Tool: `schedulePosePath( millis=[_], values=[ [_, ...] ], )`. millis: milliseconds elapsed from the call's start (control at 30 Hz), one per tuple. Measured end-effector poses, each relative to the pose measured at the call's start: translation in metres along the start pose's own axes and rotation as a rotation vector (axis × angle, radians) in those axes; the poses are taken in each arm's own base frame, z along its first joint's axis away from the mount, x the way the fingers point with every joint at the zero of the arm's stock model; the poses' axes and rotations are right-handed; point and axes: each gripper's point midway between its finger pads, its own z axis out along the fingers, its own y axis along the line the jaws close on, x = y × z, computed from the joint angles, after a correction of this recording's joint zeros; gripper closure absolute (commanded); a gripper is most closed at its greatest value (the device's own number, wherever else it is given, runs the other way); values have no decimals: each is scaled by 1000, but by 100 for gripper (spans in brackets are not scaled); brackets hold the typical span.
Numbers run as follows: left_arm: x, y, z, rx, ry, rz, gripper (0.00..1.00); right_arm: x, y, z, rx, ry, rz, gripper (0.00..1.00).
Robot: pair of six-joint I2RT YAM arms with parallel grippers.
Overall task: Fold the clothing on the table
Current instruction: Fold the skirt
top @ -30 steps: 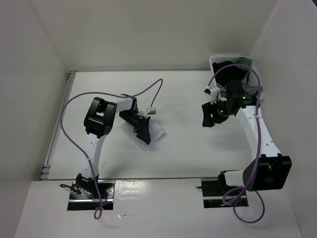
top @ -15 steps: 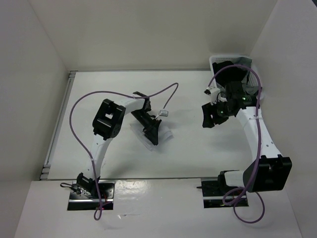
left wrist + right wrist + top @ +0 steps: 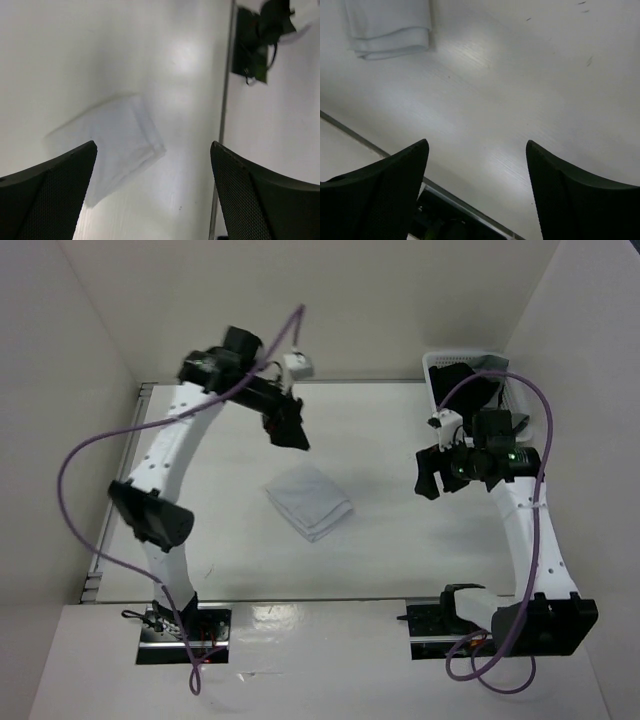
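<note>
Top external shows the thin white fabric garment (image 3: 309,500) lying folded on the matte white table (image 3: 380,535), left gripper (image 3: 290,430) at its eleven o'clock, right gripper (image 3: 428,480) at three, both spread and empty; only retreat seems left.

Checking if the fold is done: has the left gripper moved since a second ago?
Yes. The left gripper has left the clothing and moved toward the far edge of the table, jaws open.
</note>
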Motion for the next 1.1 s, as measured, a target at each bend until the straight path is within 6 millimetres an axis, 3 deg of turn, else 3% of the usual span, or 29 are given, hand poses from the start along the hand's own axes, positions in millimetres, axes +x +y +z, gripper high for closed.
schedulePosePath(
  millis=[67,133,200,267,333,433,533,667,733,900,1100],
  values=[
    [-18,-2,-61,-149,-97,30,0,-5,-3,-9,36,-45,-2,7],
    [-18,1,-124,-324,-193,10,0,-10,-8,-20,90,-103,8,1],
    [17,8,-182,-545,-259,-90,0,-12,-17,-33,169,-174,31,1],
    [60,8,-218,-753,-301,-188,0,-11,-28,-49,260,-253,60,1],
    [109,-3,-224,-892,-300,-291,0,-9,-39,-63,356,-315,92,1],
    [160,-10,-219,-999,-302,-394,0,-10,-53,-74,460,-387,119,1],
    [205,2,-224,-1100,-307,-503,0,-1,-70,-71,538,-407,169,1],
    [251,18,-230,-1167,-300,-640,0,18,-93,-71,635,-395,260,1],
    [260,20,-237,-1198,-311,-663,0,18,-98,-78,669,-416,279,1],
    [260,19,-265,-1293,-365,-637,0,9,-100,-92,704,-483,270,1],
    [254,17,-268,-1301,-390,-600,0,9,-98,-88,692,-494,258,1]
  ],
)
